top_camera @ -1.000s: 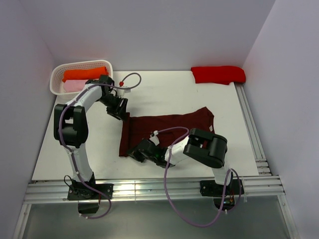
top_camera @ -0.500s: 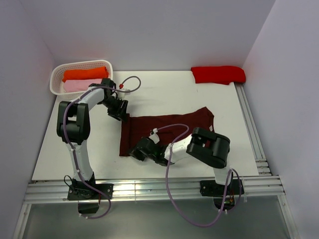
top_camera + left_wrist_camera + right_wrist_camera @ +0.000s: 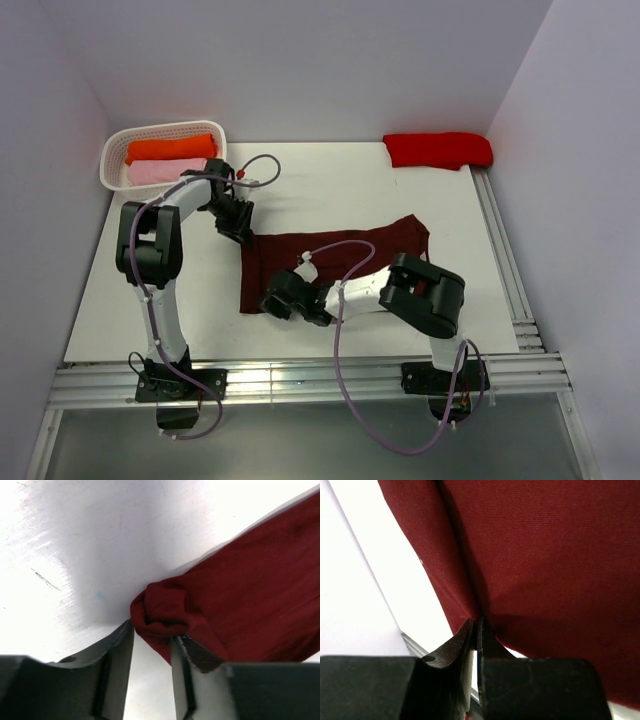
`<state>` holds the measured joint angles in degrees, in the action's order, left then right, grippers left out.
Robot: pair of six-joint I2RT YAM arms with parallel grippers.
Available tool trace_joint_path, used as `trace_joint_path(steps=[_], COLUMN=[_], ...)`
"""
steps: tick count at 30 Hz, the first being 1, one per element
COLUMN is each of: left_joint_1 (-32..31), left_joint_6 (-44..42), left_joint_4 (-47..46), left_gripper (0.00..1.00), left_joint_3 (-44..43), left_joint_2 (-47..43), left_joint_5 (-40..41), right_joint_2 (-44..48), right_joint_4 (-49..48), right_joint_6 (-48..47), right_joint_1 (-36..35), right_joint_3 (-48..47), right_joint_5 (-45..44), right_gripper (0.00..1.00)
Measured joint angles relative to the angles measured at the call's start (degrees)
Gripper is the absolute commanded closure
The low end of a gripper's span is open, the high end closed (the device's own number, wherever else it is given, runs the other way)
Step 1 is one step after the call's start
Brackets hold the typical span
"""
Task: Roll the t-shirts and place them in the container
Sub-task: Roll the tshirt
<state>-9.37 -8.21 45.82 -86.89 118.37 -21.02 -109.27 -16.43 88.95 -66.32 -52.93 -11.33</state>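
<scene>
– At mid-desk, which way does the shirt lie from you?

– The maroon t-shirt lies flat on the desk as a long band. Its long axis runs from 9 o'clock to 3, with the far end tipped toward 2. Both my grippers sit at its 9 o'clock short end. My left gripper is at the far corner, about 10 o'clock of the cloth. My right gripper is at the near corner, about 8.

– What do they hold?

– The right one is pressed nearly shut, with the near edge's fold nipped at its tips. The left one stands at a narrow gap. The far corner is bunched at its tips and touches one finger, but bare desk shows between them, so I judge it not yet pinched.

– And the move?

– I judge the roll must run toward 3 o'clock, along the long axis, so both corners should start level. Neither arm is nearer. The red t-shirt lies at 1 o'clock, well apart.
</scene>
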Motion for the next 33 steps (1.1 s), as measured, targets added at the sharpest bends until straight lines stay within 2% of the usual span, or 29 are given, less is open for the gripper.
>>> trace_joint_path(steps=[3,10,20,28,33], left_joint_1=[-0.39,-2.21,-5.66,-8.31,-9.29], left_joint_6=[0.57,1.75,1.86,1.60,1.44], left_joint_4=[-0.55,-1.55,-1.62,-0.50,-0.31], left_gripper=[0.69,0.78,0.82,0.82,0.82], left_joint_3=[0.55,1.33,1.40,0.48,0.33], left_joint_2=[0.00,-0.74,-1.66,-1.66,-1.66], left_joint_5=[0.57,3.28,9.27,13.42,15.21], right_joint_2=[-0.02,-0.37,-0.61,-1.33,-1.25], right_joint_4=[3.93,12.20,16.76,22.49,26.01], right_joint_6=[-1.05,-3.15,-4.94,-8.09,-9.49], right_joint_1=[-0.02,-0.28,-0.63,-1.33,-1.68], right_joint_3=[-2.14,-6.43,-8.52,-12.02,-13.90], right_joint_5=[-0.09,-1.14,-2.34,-3.67,-4.48], right_gripper=[1.00,1.00,0.97,0.70,0.58])
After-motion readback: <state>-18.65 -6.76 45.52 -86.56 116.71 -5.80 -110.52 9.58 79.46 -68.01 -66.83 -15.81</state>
